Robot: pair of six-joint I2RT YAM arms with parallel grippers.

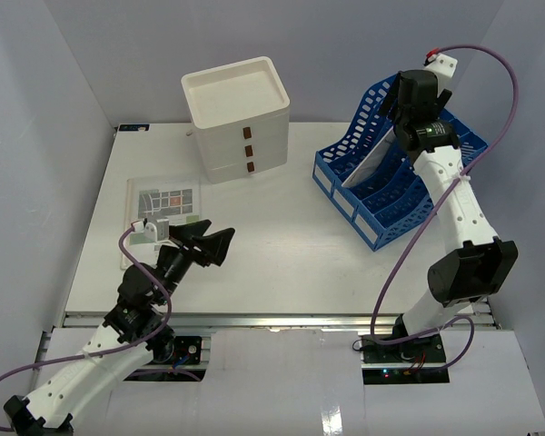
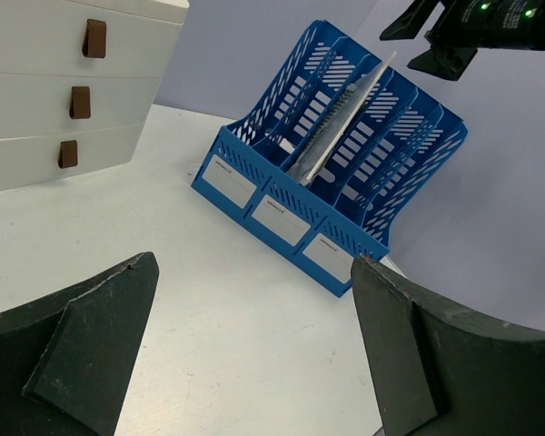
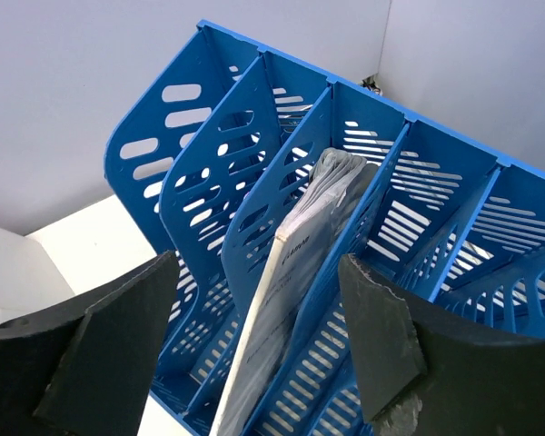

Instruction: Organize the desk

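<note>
lying on desk (image 1: 282, 263), sheet (image 1: 163, 202) seen only from top view.

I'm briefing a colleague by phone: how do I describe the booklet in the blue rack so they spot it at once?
On the right half of the white desk stands a blue slotted file rack. One slot holds a thin pale booklet, on edge, leaning against a divider. It is the rack's only paper; the other sheet lies flat at the desk's left.
</note>
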